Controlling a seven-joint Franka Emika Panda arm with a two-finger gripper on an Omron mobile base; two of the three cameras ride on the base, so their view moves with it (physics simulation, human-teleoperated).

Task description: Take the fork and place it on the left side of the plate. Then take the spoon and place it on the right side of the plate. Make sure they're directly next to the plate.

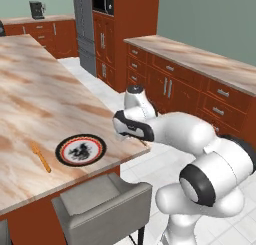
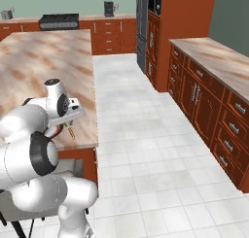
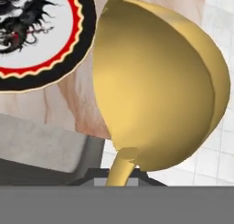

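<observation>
Gripper (image 2: 68, 127) pinched on spoon (image 3: 155, 86) handle, carried above counter edge. Plate (image 1: 80, 150) lies just beside spoon bowl, toward island. Fork (image 1: 41, 157) already at plate's left, handle running alongside rim.

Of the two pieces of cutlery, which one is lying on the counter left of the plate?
The orange fork: it lies flat on the counter left of the plate. The yellow spoon is up in the shut gripper.
</observation>
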